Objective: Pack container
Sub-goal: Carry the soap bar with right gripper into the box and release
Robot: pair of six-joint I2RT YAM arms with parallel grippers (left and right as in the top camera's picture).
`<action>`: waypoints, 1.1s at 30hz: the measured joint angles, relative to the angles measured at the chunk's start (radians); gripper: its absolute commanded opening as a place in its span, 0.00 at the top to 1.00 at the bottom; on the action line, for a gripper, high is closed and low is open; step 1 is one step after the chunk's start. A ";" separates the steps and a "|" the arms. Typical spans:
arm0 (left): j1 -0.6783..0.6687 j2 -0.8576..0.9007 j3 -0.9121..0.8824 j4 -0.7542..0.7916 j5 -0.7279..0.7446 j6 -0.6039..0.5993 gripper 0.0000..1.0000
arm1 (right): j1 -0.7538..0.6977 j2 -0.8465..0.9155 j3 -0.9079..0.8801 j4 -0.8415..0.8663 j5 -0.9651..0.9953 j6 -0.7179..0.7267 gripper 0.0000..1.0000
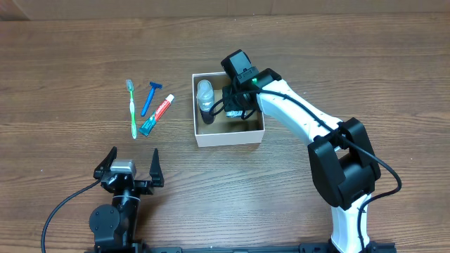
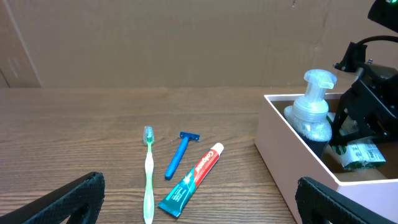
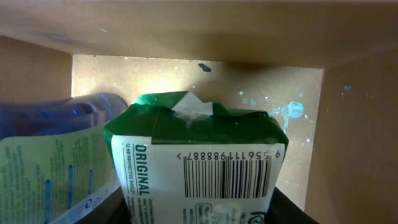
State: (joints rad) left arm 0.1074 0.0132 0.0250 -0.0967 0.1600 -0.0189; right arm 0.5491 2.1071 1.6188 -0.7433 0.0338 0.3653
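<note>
Two items sit in the container [image 1: 228, 138] at table centre, pump bottle [image 1: 204, 95] and green packet [image 3: 199, 155] pinched by right gripper [image 1: 238, 109]; light stiff cardboard, likely slides, grip a wall; left gripper [image 1: 130, 166] spread wide, empty.

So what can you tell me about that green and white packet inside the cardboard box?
The green and white soft-wrapped packet has a folded, sealed green end and a white label printed with a barcode and the word ORIGINAL. It sits between the right gripper's fingers, low inside the white-walled cardboard box, with the clear pump bottle beside it.
</note>
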 measured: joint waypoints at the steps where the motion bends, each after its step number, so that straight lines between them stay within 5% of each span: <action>1: 0.000 0.000 0.000 0.000 0.000 0.000 0.00 | 0.000 0.000 -0.004 0.006 0.000 0.000 0.55; 33: 0.000 0.000 0.000 0.000 0.000 0.000 0.00 | -0.007 0.000 -0.048 0.071 -0.004 -0.014 0.39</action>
State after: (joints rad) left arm 0.1074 0.0132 0.0250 -0.0967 0.1600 -0.0185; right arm 0.5423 2.1071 1.5703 -0.6724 0.0299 0.3515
